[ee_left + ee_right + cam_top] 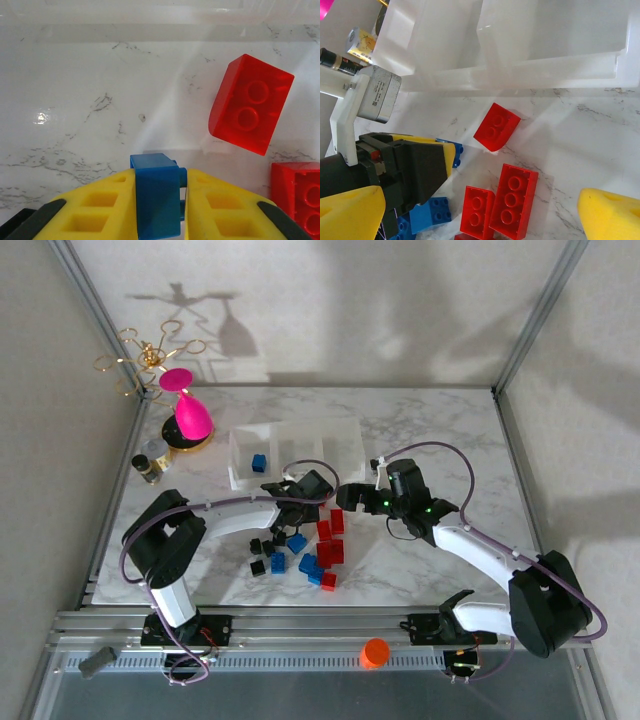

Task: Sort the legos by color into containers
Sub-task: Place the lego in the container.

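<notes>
My left gripper (160, 187) is shut on a small blue lego (157, 200), just above the marble table and in front of the clear containers (300, 430). My right gripper (480, 220) stands open over red legos (514, 200), facing the left gripper (420, 160) and its blue lego (456, 152). A red lego (250, 102) lies tilted ahead of the left fingers, another (297, 192) to the right. The left bin holds one blue lego (259, 462). Red (330, 540), blue (300, 552) and black legos (265, 545) lie scattered between the arms.
A pink goblet (188, 410) and a gold wire rack (150, 355) stand at the back left, with a small bottle (148, 468) beside them. An orange cap (375, 651) sits on the front rail. Metal frame posts edge the table.
</notes>
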Controlling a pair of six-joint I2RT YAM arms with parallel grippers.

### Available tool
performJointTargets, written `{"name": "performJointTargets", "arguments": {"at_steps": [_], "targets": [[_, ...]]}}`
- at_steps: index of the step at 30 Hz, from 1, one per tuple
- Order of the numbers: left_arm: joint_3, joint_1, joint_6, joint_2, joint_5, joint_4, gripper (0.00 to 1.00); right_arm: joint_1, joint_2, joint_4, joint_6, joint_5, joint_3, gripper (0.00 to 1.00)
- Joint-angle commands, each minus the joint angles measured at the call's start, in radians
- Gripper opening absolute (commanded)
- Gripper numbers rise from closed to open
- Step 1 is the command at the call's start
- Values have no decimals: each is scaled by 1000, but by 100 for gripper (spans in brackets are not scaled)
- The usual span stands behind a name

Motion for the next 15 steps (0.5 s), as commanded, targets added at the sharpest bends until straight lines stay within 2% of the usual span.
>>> {"name": "performJointTargets", "arguments": {"at_steps": [1, 8, 12, 15], "targets": [[-2, 13, 14, -39, -57, -47, 27, -7, 3, 14, 2, -6, -6, 99], [21, 102, 48, -192, -124, -100, 27, 21, 37, 79, -7, -95, 22, 99], [38, 205, 94, -247, -124, -83, 29, 58, 70, 90, -3, -79, 58, 99], [60, 285, 127, -234, -117, -61, 29, 78, 92, 113, 13, -76, 77, 99]]}}
